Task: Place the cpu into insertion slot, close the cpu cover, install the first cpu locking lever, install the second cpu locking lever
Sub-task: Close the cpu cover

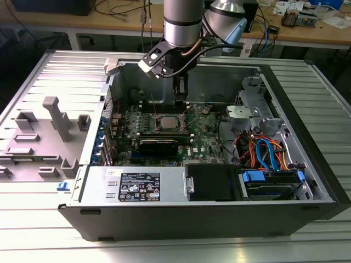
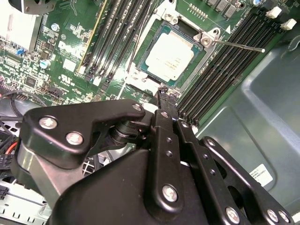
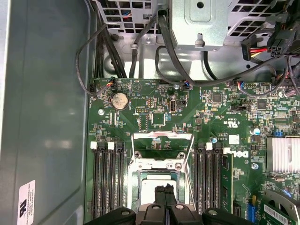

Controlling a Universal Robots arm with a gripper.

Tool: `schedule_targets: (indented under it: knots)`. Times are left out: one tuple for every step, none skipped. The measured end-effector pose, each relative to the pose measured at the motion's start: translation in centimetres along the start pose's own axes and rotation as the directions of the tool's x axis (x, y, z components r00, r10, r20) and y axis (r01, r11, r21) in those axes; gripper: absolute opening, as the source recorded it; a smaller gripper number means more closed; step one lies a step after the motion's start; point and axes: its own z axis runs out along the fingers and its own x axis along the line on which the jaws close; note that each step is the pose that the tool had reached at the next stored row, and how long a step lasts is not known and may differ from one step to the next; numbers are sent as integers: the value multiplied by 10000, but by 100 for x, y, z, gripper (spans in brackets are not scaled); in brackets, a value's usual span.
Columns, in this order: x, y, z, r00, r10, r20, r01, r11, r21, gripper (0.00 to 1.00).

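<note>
End effector state: the fingers of the end effector (image 3: 164, 188) are pressed together with nothing between them, as both wrist views show.
End effector position: in the second wrist view its tip (image 2: 163, 91) hangs just beside one edge of the insertion slot (image 2: 205, 37). I cannot tell whether it touches the metal there.
Cpu: the cpu (image 2: 169, 57) lies flat and square inside the insertion slot with its silvery top facing up, so the first step looks done.
Cpu cover: in the first wrist view the cpu cover (image 3: 162, 136) stands raised at the far side of the slot, and green board shows through its cut-out. It is not yet closed over the chip.
Locking levers: one lever rod (image 2: 236, 46) juts free from a corner of the slot and is not latched. Neither lever step looks done.
Progress: by my judgement one of the four steps is complete; the cover and both levers are left.
Arm pose: in the exterior view the arm (image 1: 182, 24) comes straight down from above into the open computer case (image 1: 307, 142), with the end effector (image 1: 180, 96) pointing down just above the motherboard (image 3: 206, 117).
Surroundings: black memory slots (image 3: 105, 178) flank the socket, and the case lies open on the table (image 1: 164, 249).
</note>
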Motion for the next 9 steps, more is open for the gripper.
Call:
schedule_targets:
  knots:
    - [0,0,0,10000,0,1,0,10000,-1,11]
    - [0,0,0,10000,0,0,0,10000,-1,11]
    - [0,0,0,10000,0,1,0,10000,0,11]
    - [0,0,0,10000,0,1,0,10000,0,11]
    - [0,0,0,10000,0,1,0,10000,0,11]
    - [0,3,0,10000,0,2,0,10000,0,11]
    - [0,9,0,10000,-1,2,1,10000,0,11]
    - [-1,29,1,10000,0,2,0,10000,0,11]
    - [-1,45,1,10000,0,2,0,10000,0,11]
